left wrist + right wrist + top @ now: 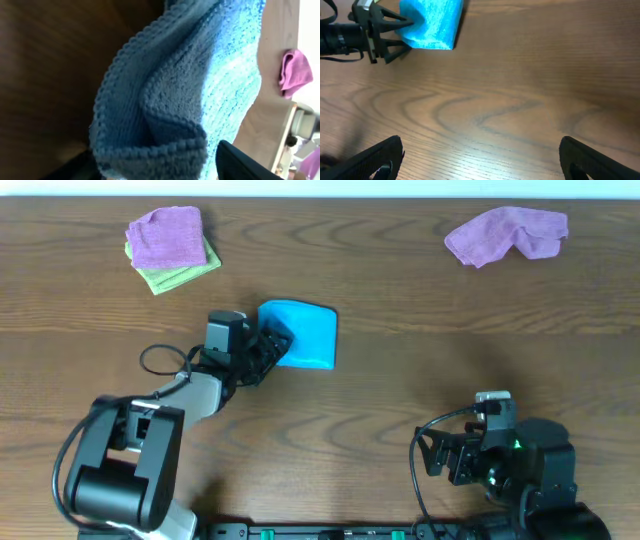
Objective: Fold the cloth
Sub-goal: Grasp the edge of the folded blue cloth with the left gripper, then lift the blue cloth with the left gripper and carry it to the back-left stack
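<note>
The blue cloth (305, 335) lay folded near the middle of the counter (420, 360). The left tool (272, 345) was closing on the cloth's left edge; in the left wrist view, bunched layers of the cloth filled the frame. The right tool (437, 455) sat well apart at the near right, holding nothing, its fingers (375, 160) spread wide. A purple cloth (165, 232) lay on a green cloth (185, 275) at the far left. A second purple cloth (505, 232) lay at the far right.

Bright blue cloth (305, 332) — purple rag (505, 235), purple-on-green stack (170, 248) — brown woodgrain table (400, 370)
</note>
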Action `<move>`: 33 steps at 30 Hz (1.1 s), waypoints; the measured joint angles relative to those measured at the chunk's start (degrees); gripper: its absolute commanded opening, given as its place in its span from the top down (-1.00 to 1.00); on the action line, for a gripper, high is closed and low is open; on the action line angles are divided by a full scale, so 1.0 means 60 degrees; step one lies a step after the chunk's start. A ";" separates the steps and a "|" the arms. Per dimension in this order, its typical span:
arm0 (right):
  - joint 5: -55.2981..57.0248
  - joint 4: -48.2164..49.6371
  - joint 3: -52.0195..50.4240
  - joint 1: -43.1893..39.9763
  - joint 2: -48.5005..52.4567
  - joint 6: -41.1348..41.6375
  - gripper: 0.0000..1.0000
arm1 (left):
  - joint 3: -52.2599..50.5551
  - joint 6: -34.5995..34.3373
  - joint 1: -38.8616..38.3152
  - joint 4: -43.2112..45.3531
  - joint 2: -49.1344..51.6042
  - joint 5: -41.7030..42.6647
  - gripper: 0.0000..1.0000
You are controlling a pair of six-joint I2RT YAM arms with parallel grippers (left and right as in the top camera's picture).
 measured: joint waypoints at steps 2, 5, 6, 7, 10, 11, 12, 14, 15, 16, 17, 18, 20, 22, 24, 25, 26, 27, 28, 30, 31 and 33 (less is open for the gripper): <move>-0.0004 0.0004 0.0000 0.0000 -0.0004 0.0004 -0.98 | 0.0011 -0.0066 -0.0044 0.0244 0.0153 -0.0055 -0.07; -0.0004 0.0000 -0.0004 0.0000 -0.0004 0.0004 -0.99 | 0.0015 -0.0087 -0.0051 0.0586 0.0379 -0.0084 0.28; -0.0004 0.0000 -0.0004 0.0000 -0.0004 0.0004 -0.99 | 0.0015 -0.0076 -0.0051 0.0663 0.0441 -0.0138 0.43; -0.0004 0.0000 -0.0004 0.0000 -0.0004 0.0004 -0.99 | 0.0007 -0.0073 -0.0051 0.0787 0.0528 -0.0157 0.56; 0.0000 0.0000 -0.0004 0.0000 -0.0004 0.0004 -0.99 | -0.0004 0.0051 -0.0051 0.1104 0.0696 -0.0215 0.88; 0.0000 -0.0004 -0.0004 0.0000 -0.0004 0.0004 -0.99 | -0.0004 0.0120 -0.0051 0.1228 0.0718 -0.0255 0.88; -0.0004 0.0000 -0.0004 0.0000 -0.0004 0.0004 -0.98 | -0.0004 0.0160 -0.0051 0.1319 0.0718 -0.0270 0.88; 0.0000 -0.0004 -0.0004 0.0000 -0.0004 0.0004 -0.99 | 0.0000 0.0211 -0.0051 0.1479 0.0718 -0.0259 0.88; -0.0004 0.0000 -0.0004 0.0000 -0.0004 0.0004 -0.98 | 0.0000 0.0222 -0.0051 0.1504 0.0718 -0.0240 0.88; 0.0000 0.0000 -0.0004 0.0000 -0.0004 0.0004 -0.99 | 0.0018 0.0222 -0.0051 0.1504 0.0718 -0.0189 0.88; -0.0004 0.0000 -0.0004 0.0000 -0.0004 0.0004 -0.99 | 0.0058 0.0226 -0.0051 0.1501 0.0721 -0.0120 0.88; 0.0000 0.0000 -0.0004 0.0000 -0.0004 0.0004 -0.99 | 0.0146 0.0226 -0.0051 0.1457 0.0721 -0.0040 0.88; -0.0004 0.0000 -0.0004 0.0000 -0.0004 0.0004 -0.99 | 0.0565 0.0229 -0.0051 0.1242 0.0739 0.0131 0.88; 0.0000 -0.0004 -0.0004 0.0000 0.0000 0.0004 -0.99 | 0.1246 0.0251 -0.0047 0.0798 0.0754 0.0248 0.88; 0.0000 -0.0004 -0.0007 0.0000 -0.0004 0.0004 -0.99 | 0.2116 0.0259 -0.0022 -0.0022 0.0758 0.0350 0.88; 0.0000 -0.0004 -0.0007 0.0000 -0.0004 0.0004 -0.99 | 0.2586 0.0277 0.0015 -0.0375 0.0758 0.0386 0.88; -0.0004 0.0000 -0.0007 0.0000 0.0000 0.0004 -0.98 | 0.3027 0.0310 0.0058 -0.0885 0.0758 0.0419 0.88; 0.0000 -0.0004 -0.0011 0.0000 -0.0004 0.0007 -0.99 | 0.3544 0.0342 0.0127 -0.1377 0.0758 0.0412 0.88; 0.0000 0.0000 -0.0011 0.0000 -0.0004 0.0007 -0.98 | 0.4033 0.0368 0.0219 -0.1770 0.0758 0.0412 0.88; 0.0000 -0.0004 -0.0018 0.0000 -0.0004 0.0011 -0.99 | 0.5031 0.0484 0.0459 -0.2608 0.0758 0.0382 0.88; -0.0004 0.0000 -0.0018 0.0000 0.0000 0.0015 -0.99 | 0.5439 0.0546 0.0576 -0.2892 0.0758 0.0342 0.88; 0.0000 -0.0004 -0.0025 0.0000 -0.0004 0.0025 -0.99 | 0.6244 0.0718 0.0827 -0.3406 0.0758 0.0200 0.88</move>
